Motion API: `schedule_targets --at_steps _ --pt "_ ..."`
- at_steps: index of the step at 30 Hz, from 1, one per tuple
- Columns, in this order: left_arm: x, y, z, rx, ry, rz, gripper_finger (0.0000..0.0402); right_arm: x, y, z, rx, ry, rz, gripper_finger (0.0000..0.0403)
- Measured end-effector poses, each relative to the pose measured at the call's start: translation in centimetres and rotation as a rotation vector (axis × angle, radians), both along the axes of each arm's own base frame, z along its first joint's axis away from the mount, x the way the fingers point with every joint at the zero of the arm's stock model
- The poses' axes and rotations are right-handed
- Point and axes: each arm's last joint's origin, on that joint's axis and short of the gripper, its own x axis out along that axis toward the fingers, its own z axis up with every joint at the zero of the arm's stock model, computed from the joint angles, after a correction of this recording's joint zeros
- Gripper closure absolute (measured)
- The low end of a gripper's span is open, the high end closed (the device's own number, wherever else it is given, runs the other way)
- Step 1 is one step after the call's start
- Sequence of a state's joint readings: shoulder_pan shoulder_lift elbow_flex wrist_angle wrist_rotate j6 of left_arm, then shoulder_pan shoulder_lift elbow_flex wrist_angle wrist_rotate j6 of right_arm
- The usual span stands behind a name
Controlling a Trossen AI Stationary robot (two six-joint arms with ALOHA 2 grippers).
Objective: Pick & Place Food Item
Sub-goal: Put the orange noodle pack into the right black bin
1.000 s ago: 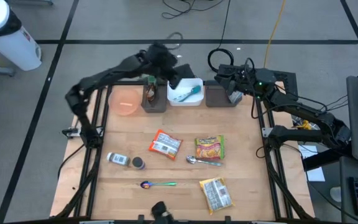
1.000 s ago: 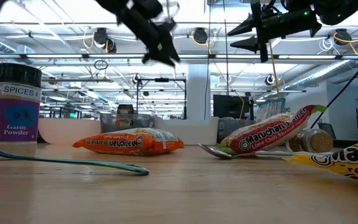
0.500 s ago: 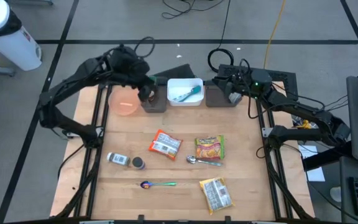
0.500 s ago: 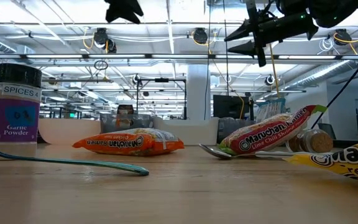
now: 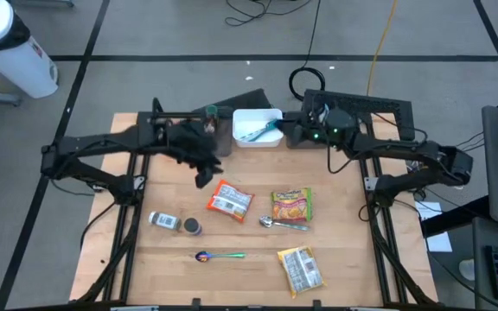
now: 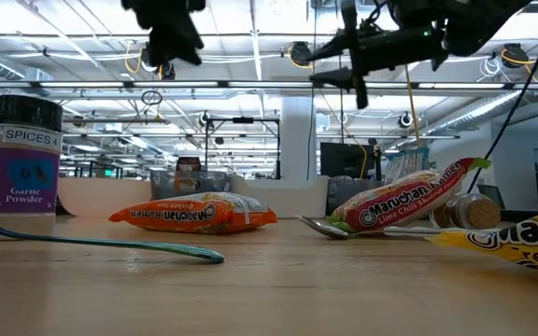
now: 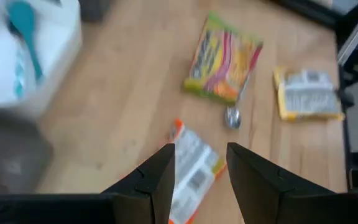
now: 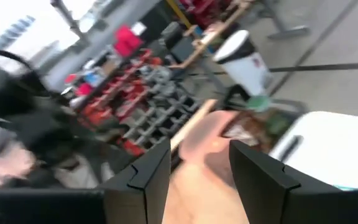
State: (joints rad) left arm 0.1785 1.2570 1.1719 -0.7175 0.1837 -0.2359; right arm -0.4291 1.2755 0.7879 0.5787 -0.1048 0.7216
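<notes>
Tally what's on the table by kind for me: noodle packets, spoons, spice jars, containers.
Ramen noodle packets: 3 (orange packet, green-and-red packet, yellow packet)
Spoons: 3 (metal spoon, green-handled spoon, teal spoon in the white bin)
Spice jars: 2 (garlic powder jar, standing; another jar, lying on its side)
Containers: 4 (white square bin, two dark grey bins, orange bowl)
Total: 12

— What's lined up along the table's (image 5: 344, 259) far edge?

— A white bin (image 5: 257, 128) in the middle, a spoon inside; a dark bin (image 5: 305, 134) on each side of it; an orange bowl at far left.

— Mid-table?

— Two noodle packets (image 5: 230, 200) (image 5: 291, 206) side by side, a metal spoon (image 5: 282, 224) just before the right one.

— Nearer?

— Two spice jars at left, another spoon (image 5: 220, 256) centre, a third packet (image 5: 301, 269) at right.
</notes>
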Motion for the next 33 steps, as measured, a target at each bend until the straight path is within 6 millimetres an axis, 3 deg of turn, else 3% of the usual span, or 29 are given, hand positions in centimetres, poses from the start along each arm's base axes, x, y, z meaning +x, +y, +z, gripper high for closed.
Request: schedule_targets --at_steps 12,23,33 --pt "-2.6 0.1 -6.3 -0.168 0.135 -0.014 0.0247 3.4 2.1 -2.1 0.082 -0.092 0.081 0.0248" --pt "-4.0 -0.2 -10.9 -0.446 0.029 0.196 0.0247 3.7 2.2 -2.2 0.098 -0.11 0.105 0.0248" --pt "-3.6 -0.5 -14.3 -0.541 0.061 0.423 0.0247 3.7 3.0 -1.6 0.104 -0.159 0.372 0.0248"
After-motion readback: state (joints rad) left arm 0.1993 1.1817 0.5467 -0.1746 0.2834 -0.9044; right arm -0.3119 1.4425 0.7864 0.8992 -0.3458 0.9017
